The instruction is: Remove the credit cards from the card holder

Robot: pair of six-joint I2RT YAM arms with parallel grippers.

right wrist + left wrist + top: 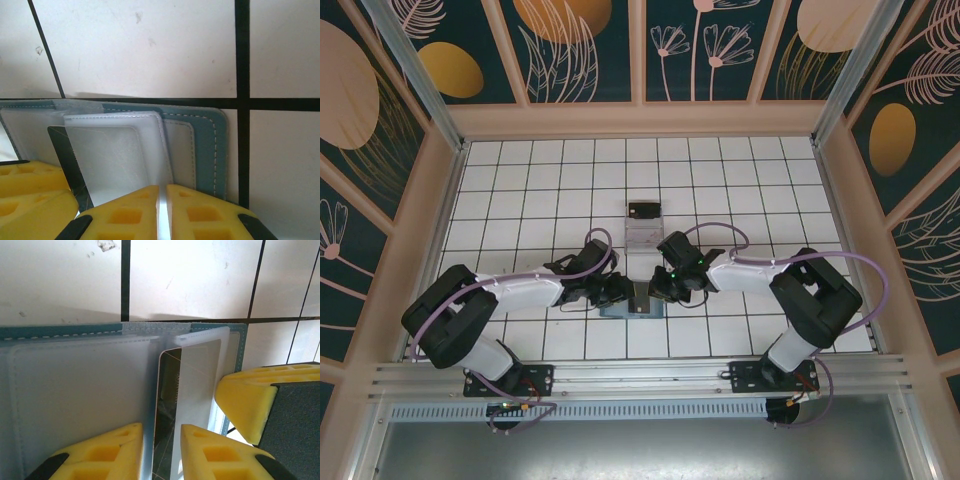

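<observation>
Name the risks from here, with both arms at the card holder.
1. The right jaws pinch only a thin clear sleeve of the card holder; it may slip free, and the holder would then drag along with the card.
2. The black card lies partly covered by a sleeve; pulled at a tilt, its corner may catch on the stitched edge.
3. The right arm's finger stands close beside the left jaws; they may collide.

From above, the card holder (618,312) is mostly hidden under the left gripper (624,292) and the right gripper (656,290). In the left wrist view a frosted sleeve (200,390) veils much of the dark card (167,410). The bottom edge cuts off the card's lower end.
</observation>
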